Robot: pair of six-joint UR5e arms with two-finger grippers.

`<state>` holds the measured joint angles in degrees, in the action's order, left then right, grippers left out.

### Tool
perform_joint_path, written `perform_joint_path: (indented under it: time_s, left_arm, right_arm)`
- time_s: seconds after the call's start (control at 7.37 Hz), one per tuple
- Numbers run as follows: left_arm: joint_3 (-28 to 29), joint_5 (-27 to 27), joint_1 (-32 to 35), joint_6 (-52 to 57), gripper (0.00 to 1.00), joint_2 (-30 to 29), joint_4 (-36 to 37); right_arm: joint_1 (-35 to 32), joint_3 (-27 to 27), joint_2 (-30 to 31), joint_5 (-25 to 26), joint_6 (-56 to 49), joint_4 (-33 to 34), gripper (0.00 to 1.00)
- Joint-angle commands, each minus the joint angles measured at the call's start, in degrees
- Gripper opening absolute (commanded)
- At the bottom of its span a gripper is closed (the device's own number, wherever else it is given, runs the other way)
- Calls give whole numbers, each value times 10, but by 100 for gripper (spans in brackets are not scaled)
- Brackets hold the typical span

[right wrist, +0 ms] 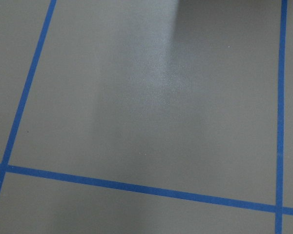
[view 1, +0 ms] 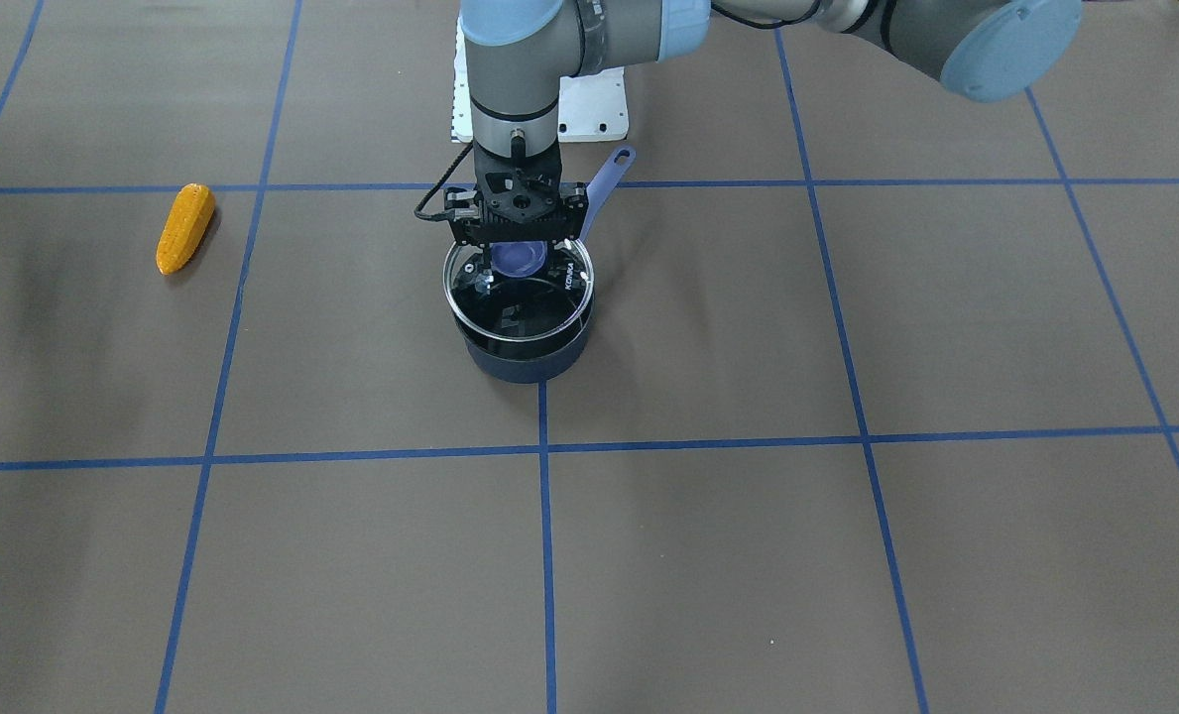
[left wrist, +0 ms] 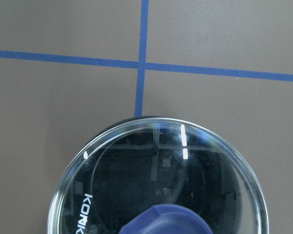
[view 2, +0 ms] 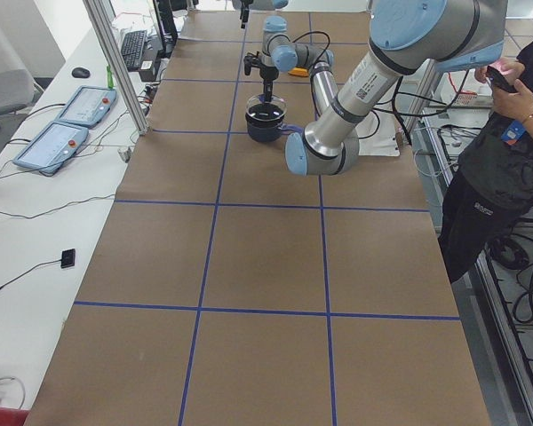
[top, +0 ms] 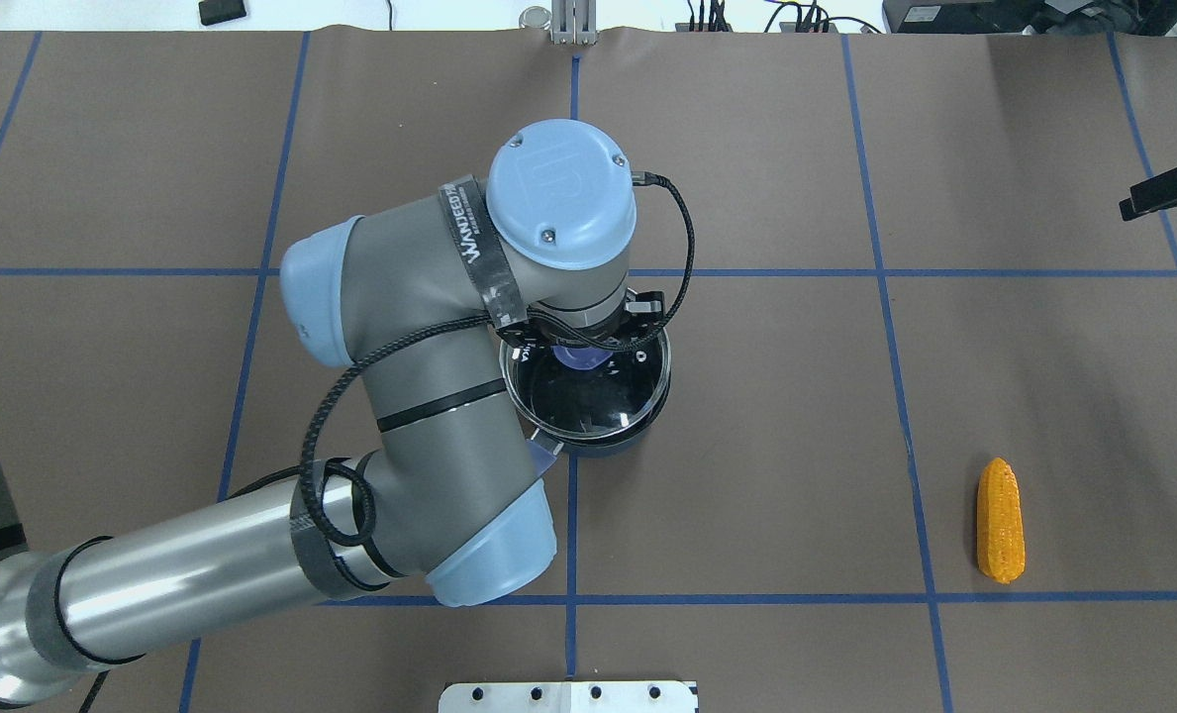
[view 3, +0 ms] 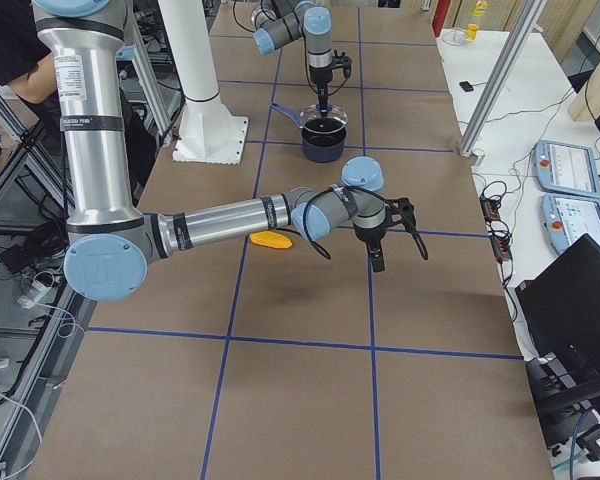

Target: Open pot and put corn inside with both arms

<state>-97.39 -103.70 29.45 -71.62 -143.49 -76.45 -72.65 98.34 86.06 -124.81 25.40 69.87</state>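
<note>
The orange-yellow corn [view 1: 185,228] lies on the brown table, well off to my right side; it also shows in the overhead view [top: 1001,520]. A dark pot [view 1: 525,359] with a purple handle [view 1: 609,181] stands at the table's middle. My left gripper [view 1: 519,243] points straight down and is shut on the purple knob [view 1: 518,260] of the glass lid [view 1: 520,307]. The lid looks held slightly above the pot's rim. My right gripper [view 3: 377,262] hangs over bare table beyond the corn, apart from it. Only a black part of it shows at the overhead view's right edge [top: 1170,190], and I cannot tell whether it is open.
Blue tape lines cross the brown table cover. The white base plate [view 1: 589,109] sits behind the pot. A side bench holds teach pendants [view 3: 570,170]. An operator [view 2: 506,151] stands beside the table on the robot's side.
</note>
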Motion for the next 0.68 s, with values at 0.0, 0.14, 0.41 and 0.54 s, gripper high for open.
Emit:
perform_joint_path:
  time_s: [0.0,0.14,0.41,0.54]
  left_arm:
    - [-88,-31,49,117,16,91,18]
    - [-117,-59,83,186,16,141,17]
    - [-155,-72,139,327,15,257,-30]
    - [-158,-132,173,396,15,337,-103]
  right_arm:
    - [2,1,1,0,0,0,100]
    - [5,0,1,0,0,0,100]
    - [8,0,2,0,0,0,100]
    - [8,0,2,0,0,0,100]
